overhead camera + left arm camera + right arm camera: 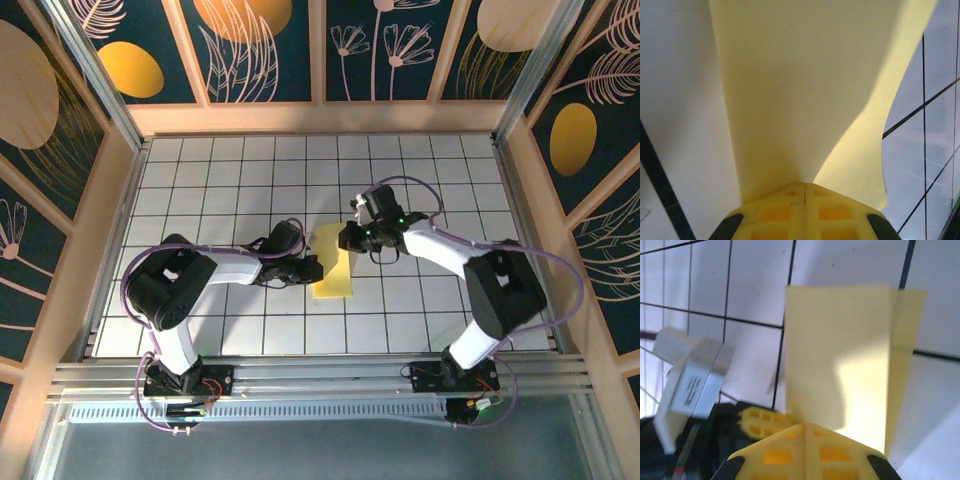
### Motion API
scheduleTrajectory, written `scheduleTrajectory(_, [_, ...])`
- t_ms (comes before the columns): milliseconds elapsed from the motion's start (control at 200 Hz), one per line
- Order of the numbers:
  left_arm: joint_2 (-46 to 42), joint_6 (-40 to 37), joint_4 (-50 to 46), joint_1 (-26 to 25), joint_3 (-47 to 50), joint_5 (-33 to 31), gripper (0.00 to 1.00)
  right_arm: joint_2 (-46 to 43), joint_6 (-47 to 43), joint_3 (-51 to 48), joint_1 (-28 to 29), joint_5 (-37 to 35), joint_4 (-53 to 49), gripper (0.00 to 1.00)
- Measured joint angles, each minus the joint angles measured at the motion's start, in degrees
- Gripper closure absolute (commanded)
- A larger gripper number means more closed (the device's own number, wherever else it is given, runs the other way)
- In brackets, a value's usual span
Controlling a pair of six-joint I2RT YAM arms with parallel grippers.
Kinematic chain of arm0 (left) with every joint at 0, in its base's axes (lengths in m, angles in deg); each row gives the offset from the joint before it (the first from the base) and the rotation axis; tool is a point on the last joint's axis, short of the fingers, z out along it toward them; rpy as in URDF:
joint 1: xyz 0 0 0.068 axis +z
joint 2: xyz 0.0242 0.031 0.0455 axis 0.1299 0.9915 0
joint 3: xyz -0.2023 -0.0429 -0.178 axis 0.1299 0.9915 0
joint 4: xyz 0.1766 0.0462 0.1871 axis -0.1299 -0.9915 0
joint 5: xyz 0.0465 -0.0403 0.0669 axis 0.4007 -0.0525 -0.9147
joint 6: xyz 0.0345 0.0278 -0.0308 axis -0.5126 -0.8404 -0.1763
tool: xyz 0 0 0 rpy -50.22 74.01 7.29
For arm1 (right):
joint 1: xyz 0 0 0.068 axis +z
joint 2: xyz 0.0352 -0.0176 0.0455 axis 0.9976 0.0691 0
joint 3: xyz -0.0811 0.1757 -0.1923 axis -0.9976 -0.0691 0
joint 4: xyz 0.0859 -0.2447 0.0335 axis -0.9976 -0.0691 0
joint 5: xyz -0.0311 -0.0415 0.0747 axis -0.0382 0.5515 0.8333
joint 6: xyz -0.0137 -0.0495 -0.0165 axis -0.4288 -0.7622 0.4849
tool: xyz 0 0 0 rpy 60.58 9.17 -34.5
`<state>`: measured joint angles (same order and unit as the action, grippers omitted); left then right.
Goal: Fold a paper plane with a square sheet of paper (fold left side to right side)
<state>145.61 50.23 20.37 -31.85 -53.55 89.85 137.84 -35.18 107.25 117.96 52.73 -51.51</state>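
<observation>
Where the two arms meet near the middle of the desk (220, 190), the yellow paper (335, 275) is between them. From above it looks like a tall, thin shape, with its long sides running away from the robot. The left arm (230, 265) reaches it from the left. The right arm (440, 245) reaches it from the right, a bit farther back.

In the left wrist view the left jaws are pressed together and pinch the paper (805, 90) at their tips. The paper spreads out wide from that spot and curves, with a shadow on one part. The white desk (675, 100) with its dark lines is behind it.

In the right wrist view the right jaws are pressed together too, but they hold nothing and are above the paper (840, 340). Here the paper is bent over on itself, and a thin strip of the back layer peeks out on the right side. A yellow fingertip (756, 422) of the left arm sits low on the left, close to the paper.
</observation>
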Motion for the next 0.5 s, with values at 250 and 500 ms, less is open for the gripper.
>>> scheduleTrajectory(250, [-0.04, 0.0, -0.02, 0.0, -0.02, -0.02, 1.0, 0.28, 4.42, -8.85, 5.31, 1.64, 0.44, 1.0])
scheduleTrajectory(500, [-0.15, 0.2, -0.26, 0.0, -0.15, 0.02, 1.0, 2.86, 5.49, -10.99, 6.12, 1.05, 1.01, 1.0])
